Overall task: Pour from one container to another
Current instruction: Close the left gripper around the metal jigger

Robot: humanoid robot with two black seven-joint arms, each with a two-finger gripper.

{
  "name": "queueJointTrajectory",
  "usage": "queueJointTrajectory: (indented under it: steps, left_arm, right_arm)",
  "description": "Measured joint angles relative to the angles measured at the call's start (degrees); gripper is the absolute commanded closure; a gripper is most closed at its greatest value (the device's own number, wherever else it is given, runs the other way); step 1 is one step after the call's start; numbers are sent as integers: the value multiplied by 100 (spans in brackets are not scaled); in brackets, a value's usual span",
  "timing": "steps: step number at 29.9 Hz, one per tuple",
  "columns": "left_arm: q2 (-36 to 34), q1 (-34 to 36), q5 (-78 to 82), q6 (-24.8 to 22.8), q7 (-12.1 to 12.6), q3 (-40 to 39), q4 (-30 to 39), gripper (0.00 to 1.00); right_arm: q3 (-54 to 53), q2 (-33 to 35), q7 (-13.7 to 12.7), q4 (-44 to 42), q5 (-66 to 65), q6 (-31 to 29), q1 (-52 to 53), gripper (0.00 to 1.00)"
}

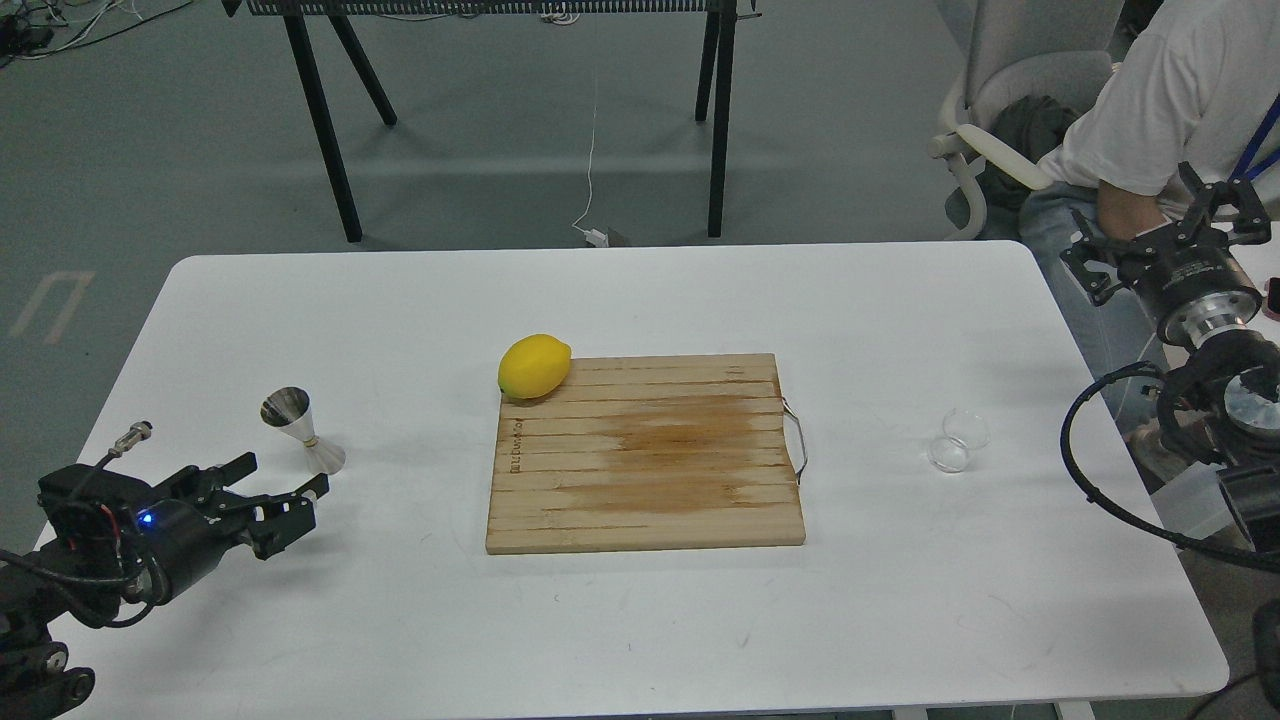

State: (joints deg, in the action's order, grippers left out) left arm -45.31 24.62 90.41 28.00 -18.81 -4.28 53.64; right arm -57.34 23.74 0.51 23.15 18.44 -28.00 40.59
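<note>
A small clear glass cup [955,441] stands on the white table [640,290] at the right, beyond the board's metal handle. The steel hourglass jigger [303,429] stands upright at the left. My left gripper [282,480] is low over the table just in front of the jigger, open, its fingers spread with nothing between them. My right gripper [1165,235] is raised past the table's right edge, well behind and to the right of the cup, open and empty.
A wooden cutting board [645,452] lies mid-table with a yellow lemon [534,366] on its far-left corner. A seated person [1170,100] and a chair are behind my right arm. Black table legs [320,120] stand beyond the far edge.
</note>
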Motion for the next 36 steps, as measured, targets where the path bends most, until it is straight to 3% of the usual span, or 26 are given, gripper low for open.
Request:
queueJointTrajectory:
  steps: [11, 36]
  left_arm:
    - [677, 83, -21, 2, 10, -304, -887, 14]
    - [821, 182, 38, 0, 16, -368, -944, 53]
  right_arm:
    - [172, -28, -8, 88, -9, 0, 209, 0]
    - [184, -38, 16, 145, -16, 0, 197, 0]
